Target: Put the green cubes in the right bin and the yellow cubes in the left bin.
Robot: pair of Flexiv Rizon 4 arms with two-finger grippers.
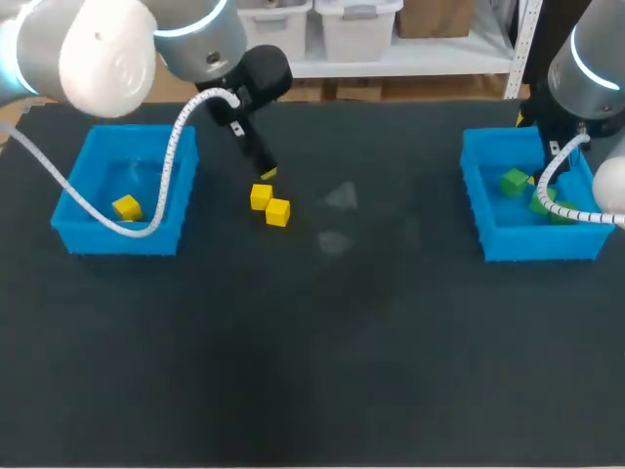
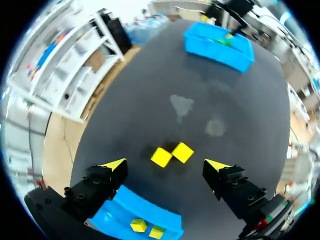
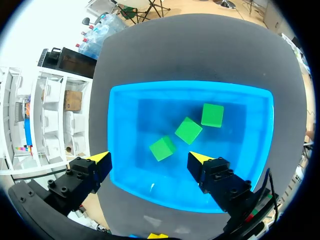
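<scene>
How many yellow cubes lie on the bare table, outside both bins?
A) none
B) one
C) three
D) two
D: two small yellow cubes lie close together on the dark grey tabletop, a little way from the blue plastic left bin.

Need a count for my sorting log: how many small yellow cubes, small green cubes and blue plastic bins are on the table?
Small yellow cubes: 4
Small green cubes: 3
Blue plastic bins: 2
Total: 9
</scene>
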